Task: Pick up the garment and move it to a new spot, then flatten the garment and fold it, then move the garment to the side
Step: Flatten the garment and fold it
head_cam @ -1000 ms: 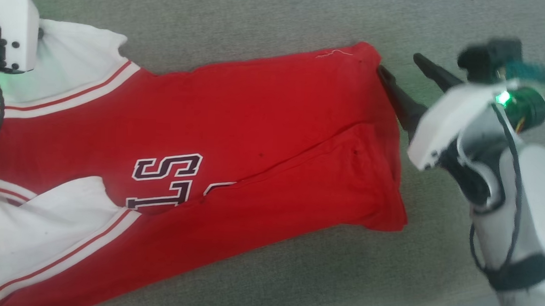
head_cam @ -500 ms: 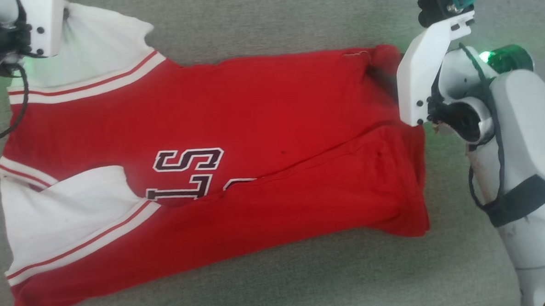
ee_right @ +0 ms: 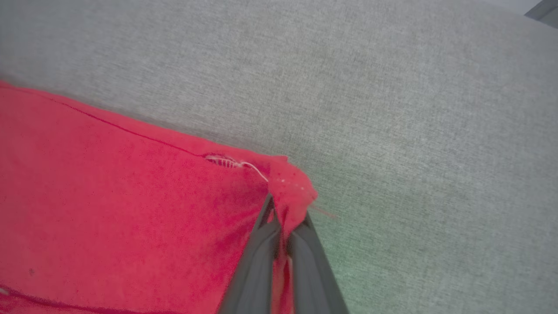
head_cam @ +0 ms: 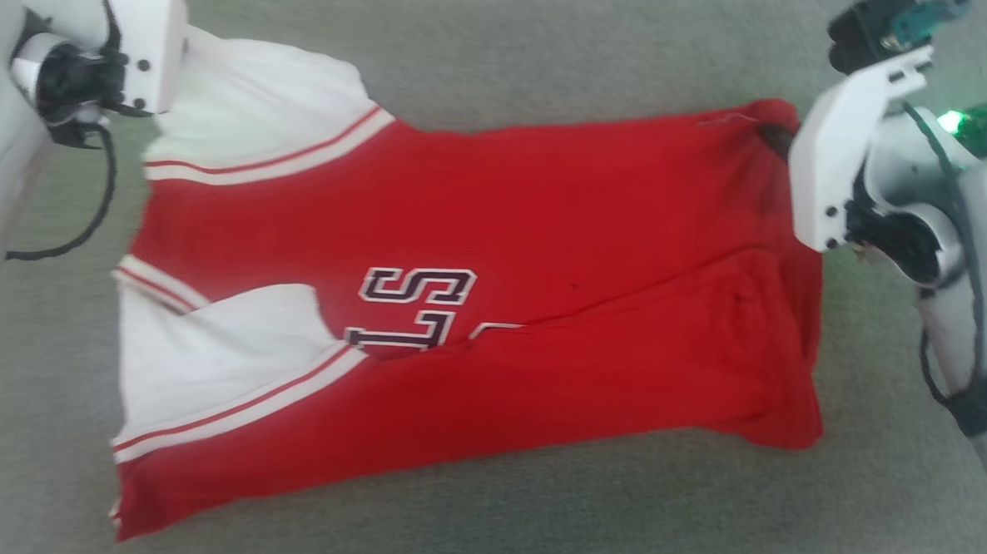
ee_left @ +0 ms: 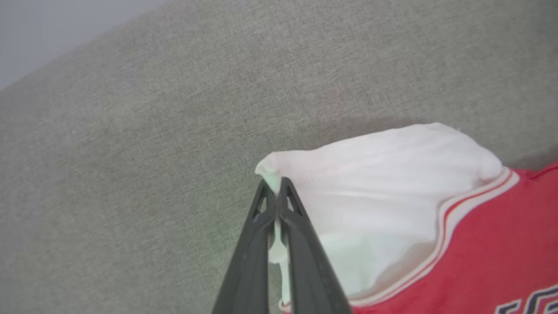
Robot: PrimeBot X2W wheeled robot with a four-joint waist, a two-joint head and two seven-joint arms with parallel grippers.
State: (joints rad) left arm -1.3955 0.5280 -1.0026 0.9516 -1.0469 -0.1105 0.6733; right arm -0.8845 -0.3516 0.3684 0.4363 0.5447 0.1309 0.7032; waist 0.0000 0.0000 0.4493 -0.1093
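Garment (head_cam: 562, 222): red T-shirt, spread across the grey fabric surface (head_cam: 553, 46), with white sleeves to the left and hem to the right.
Left gripper (ee_left: 275, 187): closed; the far white sleeve's edge is pinched.
Right gripper (ee_right: 285, 216): closed; the far right hem corner is held, bunched between the fingers.

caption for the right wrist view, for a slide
Right gripper shut on a corner of the red garment, grey fabric surface behind.

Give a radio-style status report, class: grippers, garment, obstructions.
Left gripper shut on garment sleeve. Right gripper shut on hem corner. Garment partly folded on grey surface. Nothing seen in the way.
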